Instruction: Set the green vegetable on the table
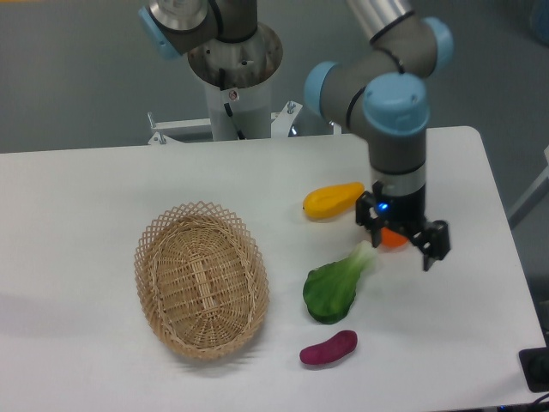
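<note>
Nearest to us, below and to the left of the claw, we see a purple sweet potato [328,348] lying on the white table [77,343]. Just above it lies the green vegetable [336,284], a toy bok choy. Its broad dark leaf points toward us and its pale stalk angles up and to the right, ending just left of the claw's left finger. We see it resting flat on the tabletop, with nothing gripping it.

Further left of the claw, well apart from it, we find an oval woven wicker basket [202,279] sitting on the table.

We see the claw [401,239] itself hanging at the end of the grey and blue arm [395,103], pointing down over the table. Its two dark fingers [431,246] are spread wide apart, and we see nothing held between them.

Directly behind the claw, partly hidden by it, we make out a small orange fruit [392,238]. To the upper left of the claw lies a yellow squash-like fruit [333,200], near the orange one.

Furthest back, up and to the left of the claw, we see the arm's pale round base column [233,86] rising at the table's far edge.
</note>
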Tool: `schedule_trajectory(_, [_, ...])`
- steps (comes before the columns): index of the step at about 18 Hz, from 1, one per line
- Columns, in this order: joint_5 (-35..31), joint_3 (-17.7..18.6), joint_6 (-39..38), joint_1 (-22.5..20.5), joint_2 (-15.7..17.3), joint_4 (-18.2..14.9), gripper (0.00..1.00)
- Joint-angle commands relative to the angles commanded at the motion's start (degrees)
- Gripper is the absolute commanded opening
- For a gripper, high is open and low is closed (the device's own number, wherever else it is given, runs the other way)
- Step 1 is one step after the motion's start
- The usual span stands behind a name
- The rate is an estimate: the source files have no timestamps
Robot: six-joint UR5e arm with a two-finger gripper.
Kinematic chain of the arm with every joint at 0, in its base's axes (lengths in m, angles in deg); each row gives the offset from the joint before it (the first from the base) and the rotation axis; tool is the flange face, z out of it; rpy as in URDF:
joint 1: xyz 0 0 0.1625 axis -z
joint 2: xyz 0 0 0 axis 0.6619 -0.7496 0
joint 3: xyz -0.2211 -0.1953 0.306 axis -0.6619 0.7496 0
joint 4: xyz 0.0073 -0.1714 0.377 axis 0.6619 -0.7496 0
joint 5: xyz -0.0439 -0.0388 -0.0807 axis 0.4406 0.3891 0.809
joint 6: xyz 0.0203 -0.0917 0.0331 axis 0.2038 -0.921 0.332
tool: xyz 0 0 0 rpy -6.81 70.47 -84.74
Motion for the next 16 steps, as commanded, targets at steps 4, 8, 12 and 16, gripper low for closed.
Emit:
schedule_trajectory(4, [0.3, -4.8, 11.3, -4.7, 1.8, -12.4, 1.0])
schedule_trajectory(8, [0.4, -4.4, 19.8, -9.0, 4.2, -16.8, 1.0])
schedule_trajectory(12, [1.6, -4.1, 25.6, -12.4, 5.4, -18.6, 1.0])
schedule_trajectory(16, [3.8, -4.0, 25.7, -13.4, 5.5, -18.8, 1.0])
